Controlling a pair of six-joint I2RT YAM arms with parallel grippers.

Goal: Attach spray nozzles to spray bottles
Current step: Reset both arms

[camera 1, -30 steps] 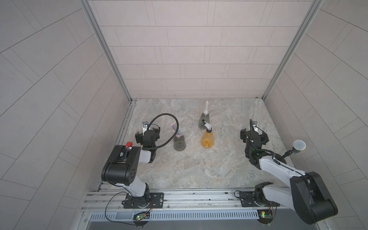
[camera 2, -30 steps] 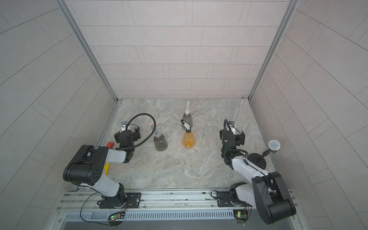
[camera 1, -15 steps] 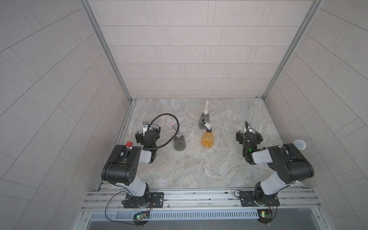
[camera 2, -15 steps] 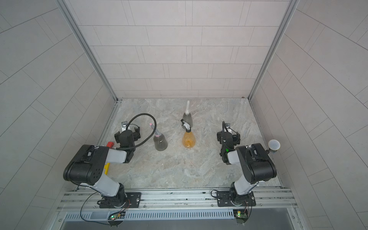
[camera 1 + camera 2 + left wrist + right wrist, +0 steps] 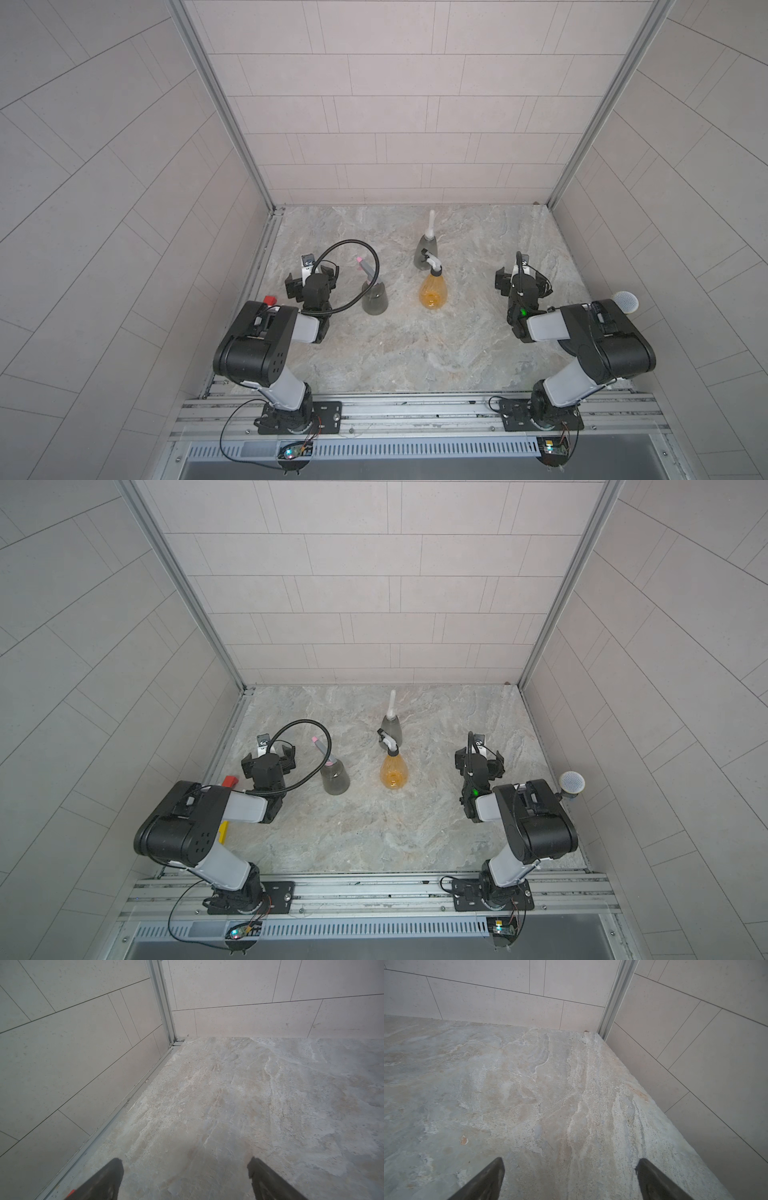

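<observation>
While the left tool and right tool sit spread and empty, the bottles stand centrally on the counter, nozzles on, probably light and squashy, best gripped at the neck.

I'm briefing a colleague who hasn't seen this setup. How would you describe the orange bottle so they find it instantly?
Start at the middle of the grey marble tabletop. Three translucent cone-shaped plastic bottles stand there: two smoky grey bottles, and the only orange-amber bottle, topped by a black-and-white trigger nozzle.
</observation>
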